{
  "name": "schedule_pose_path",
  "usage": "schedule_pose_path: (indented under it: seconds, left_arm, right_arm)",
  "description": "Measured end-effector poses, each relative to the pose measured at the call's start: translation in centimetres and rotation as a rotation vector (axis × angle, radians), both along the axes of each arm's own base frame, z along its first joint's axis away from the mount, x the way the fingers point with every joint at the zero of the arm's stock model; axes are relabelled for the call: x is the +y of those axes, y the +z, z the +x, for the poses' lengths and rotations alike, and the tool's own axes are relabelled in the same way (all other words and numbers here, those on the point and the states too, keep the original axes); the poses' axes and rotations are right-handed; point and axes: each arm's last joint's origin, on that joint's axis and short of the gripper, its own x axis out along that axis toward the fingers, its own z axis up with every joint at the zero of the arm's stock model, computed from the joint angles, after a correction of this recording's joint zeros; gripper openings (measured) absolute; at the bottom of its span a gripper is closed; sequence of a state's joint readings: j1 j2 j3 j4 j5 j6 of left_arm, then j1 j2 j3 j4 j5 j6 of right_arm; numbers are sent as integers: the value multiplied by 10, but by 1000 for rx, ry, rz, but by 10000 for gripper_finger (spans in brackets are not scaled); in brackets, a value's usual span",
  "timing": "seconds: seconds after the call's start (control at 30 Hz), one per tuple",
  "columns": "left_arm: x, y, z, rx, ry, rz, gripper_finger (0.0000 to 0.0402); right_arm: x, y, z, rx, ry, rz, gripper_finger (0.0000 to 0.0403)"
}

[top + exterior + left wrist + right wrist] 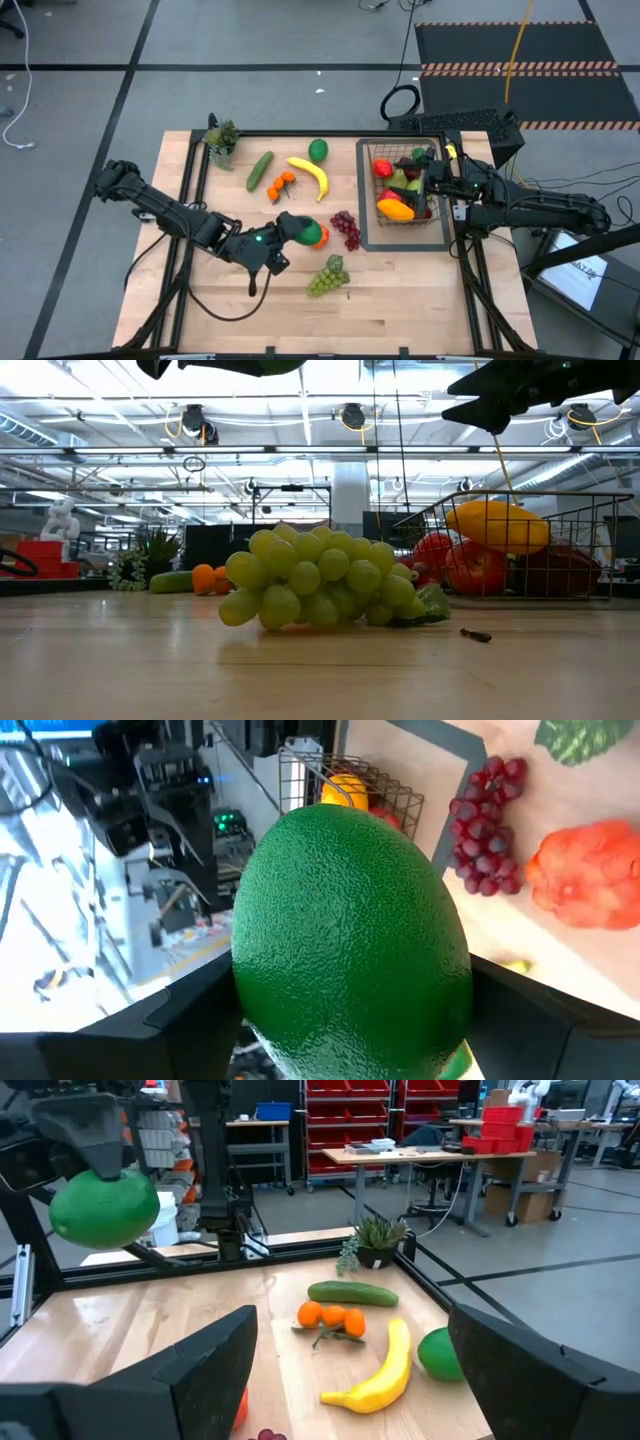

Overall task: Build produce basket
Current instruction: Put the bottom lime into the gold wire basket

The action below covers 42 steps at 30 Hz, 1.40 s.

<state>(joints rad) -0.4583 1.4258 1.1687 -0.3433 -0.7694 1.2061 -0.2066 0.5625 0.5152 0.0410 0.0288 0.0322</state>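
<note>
My left gripper point(297, 230) is shut on a round green lime point(350, 940), lifted above the middle of the table; the right wrist view shows the same lime point(104, 1207) in the air. Below it on the wood lie an orange fruit point(588, 876), purple grapes point(346, 229) and green grapes point(328, 276). A banana point(310, 176), a cucumber point(260, 170), small oranges point(282, 185) and a green fruit point(318, 150) lie farther back. The wire basket point(441, 212), holding several fruits, stands at the right. My right gripper point(350, 1375) is open above the middle of the basket. My left gripper pinches the lime between its two fingers point(150, 1020), one on each side of its widest part point(250, 995). The fingers come from the table's left, slanting slightly down. The lime is lifted clear of the table.
A small potted plant point(221, 141) stands at the far left corner. The basket sits on a flat light board with a dark grey border. Bare wood lies along the near edge, on both sides of the green grapes. A small dark scrap point(475, 634) lies on the wood by the grapes.
</note>
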Motion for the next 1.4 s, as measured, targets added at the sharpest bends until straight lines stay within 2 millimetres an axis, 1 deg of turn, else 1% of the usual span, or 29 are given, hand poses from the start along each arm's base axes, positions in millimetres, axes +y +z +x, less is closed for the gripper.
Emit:
schedule_pose_path:
  seconds: [0.17,0.3,0.43,0.67,0.97,1.17,1.4]
  left_arm:
    - [0,0,0,29,-38,77,319]
    - [0,0,0,34,-44,88,319]
    - [0,0,0,23,-31,62,319]
    - [0,0,0,-39,38,-83,319]
    - [0,0,0,-149,162,-339,319]
    - [0,0,0,-249,274,-591,319]
    - [-2,-1,1,-337,391,-935,319]
  right_arm:
    - [0,0,0,0,0,0,322]
    - [0,0,0,0,0,0,322]
    - [0,0,0,0,0,0,322]
    - [0,0,0,0,0,0,322]
    - [0,0,0,0,0,0,322]
    - [0,0,0,-1,0,0,322]
    - [0,1,0,-9,0,4,322]
